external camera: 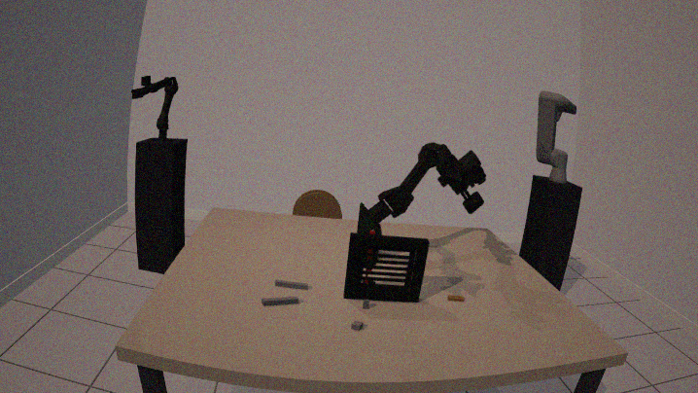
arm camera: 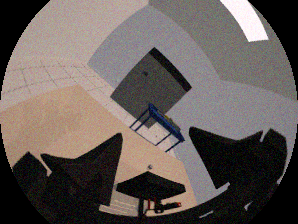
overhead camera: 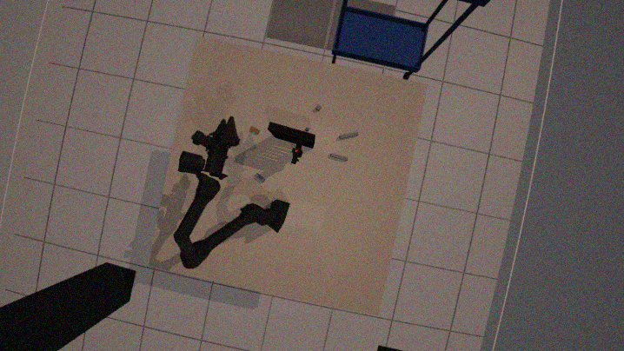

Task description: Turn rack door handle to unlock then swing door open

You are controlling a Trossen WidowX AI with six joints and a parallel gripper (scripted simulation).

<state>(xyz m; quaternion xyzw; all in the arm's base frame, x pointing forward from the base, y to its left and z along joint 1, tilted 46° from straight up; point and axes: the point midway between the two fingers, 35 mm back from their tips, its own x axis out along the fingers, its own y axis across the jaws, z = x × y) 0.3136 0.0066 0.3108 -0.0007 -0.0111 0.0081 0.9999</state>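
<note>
The black rack frame point(overhead camera: 283, 130) point(external camera: 380, 294) point(arm camera: 152, 184) stands upright on the table. Its slotted door appears closed: light stripes show through it, parallel to the frame. The dark handle point(overhead camera: 296, 152) point(arm camera: 162, 206) with red parts juts from the front, near the right end in the top view. Whether it is turned is too small to tell. My gripper point(overhead camera: 227, 120) point(arm camera: 157, 133) is open and empty, its fingers wide apart in the wrist view. It hangs in the air to the left of the frame in the top view, well apart from the handle. Much of the handle is hidden in the exterior view.
Two grey bars point(overhead camera: 348, 135) point(external camera: 280, 302) lie beyond the frame's handle end. Small grey blocks point(overhead camera: 317, 108) point(external camera: 358, 325) lie behind it. An orange block point(overhead camera: 254, 129) point(external camera: 455, 298) lies near its other end, and a bluish block point(overhead camera: 260, 177) in front.
</note>
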